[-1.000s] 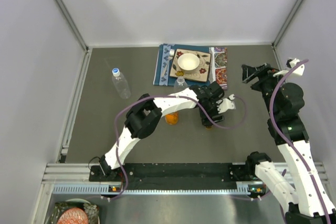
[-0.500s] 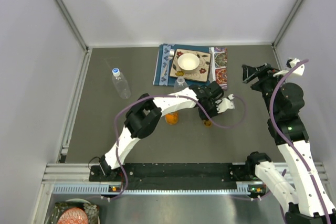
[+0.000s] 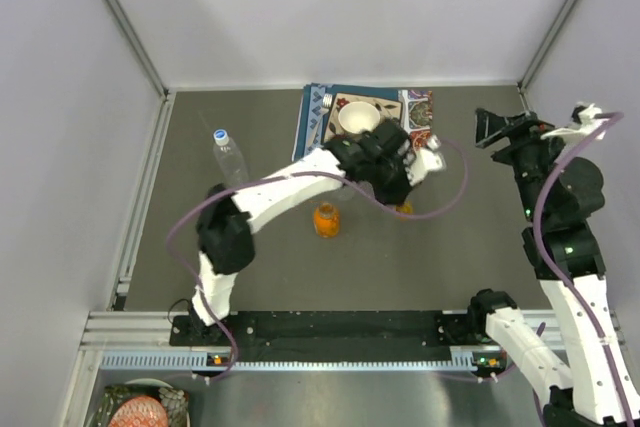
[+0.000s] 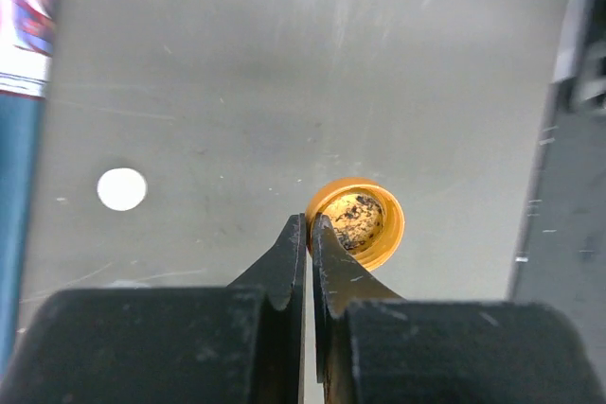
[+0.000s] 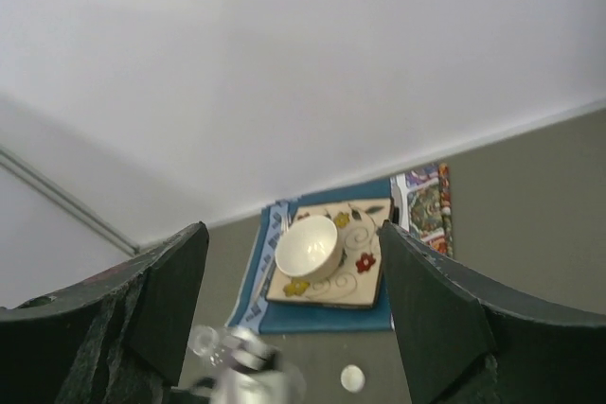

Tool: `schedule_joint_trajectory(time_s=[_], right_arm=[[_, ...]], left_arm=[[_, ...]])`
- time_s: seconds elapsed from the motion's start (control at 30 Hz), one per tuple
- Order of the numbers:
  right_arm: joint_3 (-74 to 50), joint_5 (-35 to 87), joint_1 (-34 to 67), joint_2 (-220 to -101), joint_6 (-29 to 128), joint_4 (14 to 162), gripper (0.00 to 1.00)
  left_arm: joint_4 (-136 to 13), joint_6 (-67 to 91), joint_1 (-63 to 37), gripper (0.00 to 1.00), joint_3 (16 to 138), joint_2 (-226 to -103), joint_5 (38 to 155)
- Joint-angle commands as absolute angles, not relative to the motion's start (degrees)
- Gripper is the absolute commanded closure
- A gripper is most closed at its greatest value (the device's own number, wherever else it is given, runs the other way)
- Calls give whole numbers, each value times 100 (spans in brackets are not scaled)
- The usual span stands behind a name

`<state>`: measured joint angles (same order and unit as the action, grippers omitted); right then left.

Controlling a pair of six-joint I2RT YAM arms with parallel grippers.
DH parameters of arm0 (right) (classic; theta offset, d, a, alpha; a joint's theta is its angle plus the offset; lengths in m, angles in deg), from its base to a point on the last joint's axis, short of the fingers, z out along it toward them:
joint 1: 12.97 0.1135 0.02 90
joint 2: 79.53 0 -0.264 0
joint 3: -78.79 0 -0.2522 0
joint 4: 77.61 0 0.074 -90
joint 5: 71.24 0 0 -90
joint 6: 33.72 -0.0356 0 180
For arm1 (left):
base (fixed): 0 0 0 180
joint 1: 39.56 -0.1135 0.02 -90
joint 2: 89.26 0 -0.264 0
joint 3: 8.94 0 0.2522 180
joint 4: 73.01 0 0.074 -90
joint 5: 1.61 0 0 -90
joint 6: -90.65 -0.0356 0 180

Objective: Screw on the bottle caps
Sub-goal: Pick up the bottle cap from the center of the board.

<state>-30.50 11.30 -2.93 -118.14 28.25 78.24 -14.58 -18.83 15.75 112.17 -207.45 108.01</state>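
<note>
The left gripper (image 4: 308, 222) has its black fingers drawn tight together on the thin rim of the orange cap (image 4: 358, 224), a round plastic screw cap turned open side up, its hollow flecked with dark specks. In the overhead view the cap sits under the gripper, to the right of the squat orange bottle (image 3: 326, 219) and apart from it. That bottle stands on the scuffed, matte grey table (image 4: 284, 63), nearer the place setting than the arm bases. A small white cap (image 4: 121, 189), flat and disc-like, lies on the table to the left of the orange one in the wrist view. Over by the left wall is a clear ribbed bottle (image 3: 229, 159) with a blue-and-white cap (image 3: 220, 136) on its neck; whether it stands or lies cannot be told. At the back of the table a smooth white bowl (image 5: 307, 246), its inside plain white, sits on a square cream plate (image 5: 333, 276) painted with flowers and swirls. The plate rests on a blue cloth (image 5: 254, 272), with a multicoloured patterned mat (image 5: 424, 198) just beside it. The right gripper (image 3: 482, 130) hangs high at the right wall, fingers spread wide with nothing between them.
</note>
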Motion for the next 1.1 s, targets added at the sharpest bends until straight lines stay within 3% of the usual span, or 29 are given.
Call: schedule_joint_trajectory(time_s=[0.0, 0.2, 0.3, 0.33, 0.4, 0.43, 0.47, 0.57, 0.73, 1.07], right_arm=[[-2348, 971, -357, -11776, 2790, 7792, 26], [-2294, 2154, -348, -11926, 2552, 8114, 21], [-2776, 4059, -357, -11952, 2631, 9552, 11], [-2882, 5048, -348, -12005, 2474, 10349, 9], [-2962, 5600, -87, -12180, 2490, 10742, 9], [-2962, 5794, 98, -12198, 2882, 10909, 8], [-2971, 5752, 379, -12216, 3182, 10928, 6], [-2805, 5226, 1635, -12330, 4683, 10430, 4], [-2934, 4409, 3358, -12453, 6871, 10260, 6], [-3234, 3495, 4571, -12655, 7929, 11138, 7]], left_arm=[[-1958, -974, 854, 100, 11249, -18889, 12044], [-2572, 222, -422, 100, 10643, -17543, 13768], [-3057, 1038, -984, 100, 10133, -16908, 14655], [-3633, 1372, -1229, 100, 9862, -16785, 14892], [-4382, 2688, -1406, 100, 9519, -16494, 15552], [-5570, 3224, -1503, 100, 9064, -16406, 15737], [-6234, 4369, -1521, 100, 8808, -16231, 15843], [-7707, 5888, -1513, 100, 8094, -16072, 15853], [-7814, 6147, -1478, 100, 7961, -15887, 15563], [-8447, 6850, -1346, 100, 7759, -15544, 15651]])
